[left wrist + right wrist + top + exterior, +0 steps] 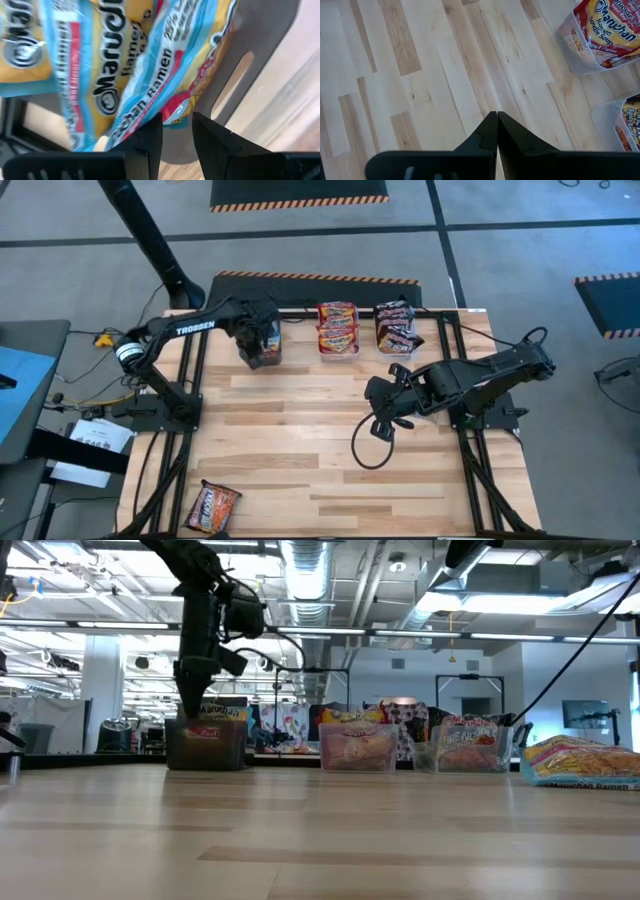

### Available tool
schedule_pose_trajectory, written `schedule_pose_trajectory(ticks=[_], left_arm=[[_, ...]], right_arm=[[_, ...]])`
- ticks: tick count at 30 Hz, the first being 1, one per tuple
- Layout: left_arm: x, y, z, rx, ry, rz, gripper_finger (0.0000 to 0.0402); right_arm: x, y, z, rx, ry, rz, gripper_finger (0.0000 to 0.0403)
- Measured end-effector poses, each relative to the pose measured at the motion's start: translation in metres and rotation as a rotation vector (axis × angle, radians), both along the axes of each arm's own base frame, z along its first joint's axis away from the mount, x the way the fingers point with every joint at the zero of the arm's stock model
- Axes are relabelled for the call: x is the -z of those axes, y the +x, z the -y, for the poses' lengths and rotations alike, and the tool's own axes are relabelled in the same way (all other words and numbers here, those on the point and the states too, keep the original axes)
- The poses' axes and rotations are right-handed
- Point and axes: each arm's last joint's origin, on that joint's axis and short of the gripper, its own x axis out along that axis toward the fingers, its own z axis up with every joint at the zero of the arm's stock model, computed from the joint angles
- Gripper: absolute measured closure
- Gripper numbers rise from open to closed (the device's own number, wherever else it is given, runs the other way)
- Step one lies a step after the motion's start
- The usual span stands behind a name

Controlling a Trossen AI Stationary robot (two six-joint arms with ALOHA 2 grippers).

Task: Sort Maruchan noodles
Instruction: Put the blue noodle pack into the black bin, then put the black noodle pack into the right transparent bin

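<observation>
Reaching down over the black bin (262, 348) at the counter's (300, 450) far edge, the left end effector (177, 131) has its fingers slightly parted above crinkly light blue and yellow noodle packets (115, 65), gripping nothing. The right end effector (497, 131) (fingers pressed together, empty) hovers over pale wood planks. Glossy red/orange packets (337, 326) and black/red packets (397, 326) fill two clear bins; one black/red packet (211, 507) lies at the near corner.
</observation>
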Motion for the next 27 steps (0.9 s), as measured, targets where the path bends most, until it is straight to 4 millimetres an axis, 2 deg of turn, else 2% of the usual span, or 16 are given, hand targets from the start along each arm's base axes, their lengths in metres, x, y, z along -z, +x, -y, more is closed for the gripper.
schedule_pose_trajectory(ticks=[9, 19, 27], left_arm=[[-0.039, 0.002, 0.002, -0.063, -0.043, 0.003, 0.0304], [-0.041, -0.003, 0.006, -0.087, -0.136, -0.003, 0.0299], [-0.046, -0.024, -0.003, -0.189, -0.202, -0.084, 0.0259]], right_arm=[[0.000, 0.000, 0.000, 0.000, 0.000, 0.000, 0.0371], [0.000, 0.000, 0.000, -0.026, -0.015, -0.006, 0.0371], [0.000, 0.000, 0.000, -0.060, -0.034, -0.015, 0.0342]])
